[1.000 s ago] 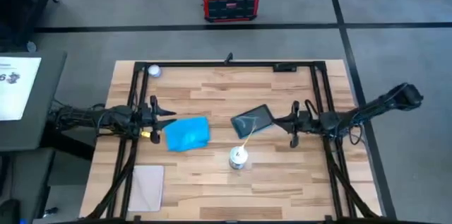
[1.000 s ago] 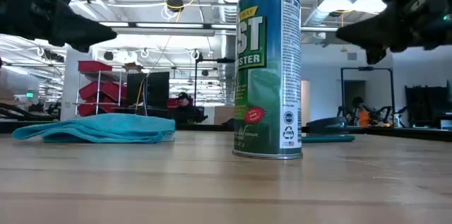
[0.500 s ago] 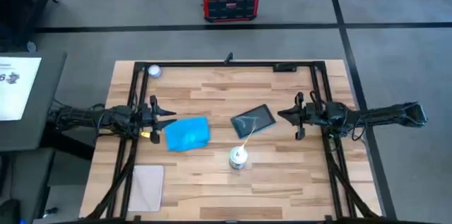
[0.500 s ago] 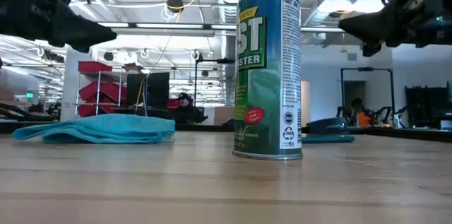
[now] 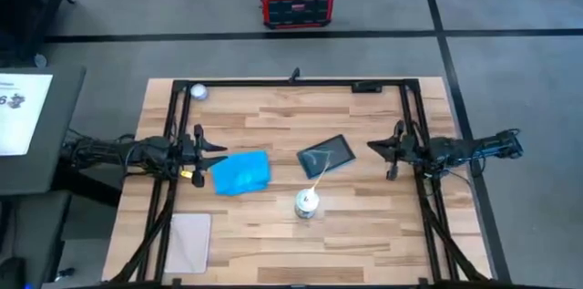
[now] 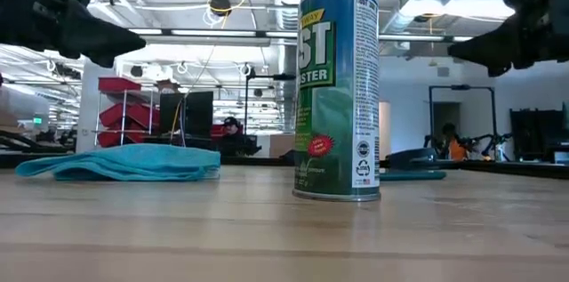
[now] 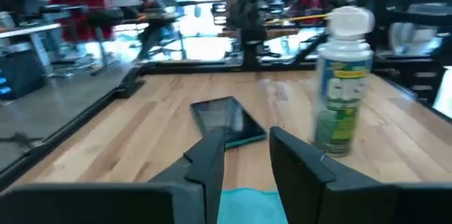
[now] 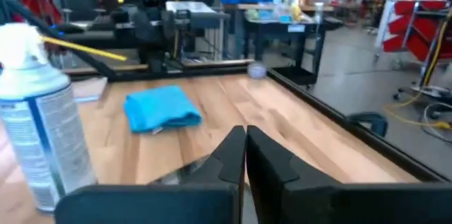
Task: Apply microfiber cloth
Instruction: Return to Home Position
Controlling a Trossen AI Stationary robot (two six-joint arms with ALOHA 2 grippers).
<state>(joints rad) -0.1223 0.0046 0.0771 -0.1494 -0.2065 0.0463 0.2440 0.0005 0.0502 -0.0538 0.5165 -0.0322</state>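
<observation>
The sky-blue microfiber cloth (image 5: 241, 171) lies folded flat on the wooden table, left of centre. A dark tablet (image 5: 326, 155) lies flat to its right. My left gripper (image 5: 222, 151) hovers open just off the cloth's left edge, above the table; the cloth (image 7: 247, 199) shows below its fingertips, with nothing between them. My right gripper (image 5: 371, 146) hangs shut in the air to the right of the tablet, pointing at it from a distance.
A green spray can (image 5: 308, 204) with a thin yellow straw stands upright near the table's middle front. A pale grey sheet (image 5: 191, 242) lies at the near left corner. A small white tub (image 5: 199, 91) sits at the far left. Black frame rails (image 5: 414, 116) border the table.
My right gripper has drawn back from the tablet toward the table's right edge, staying in the air, while its arm folded in. The cloth, the tablet and the can have not moved.
</observation>
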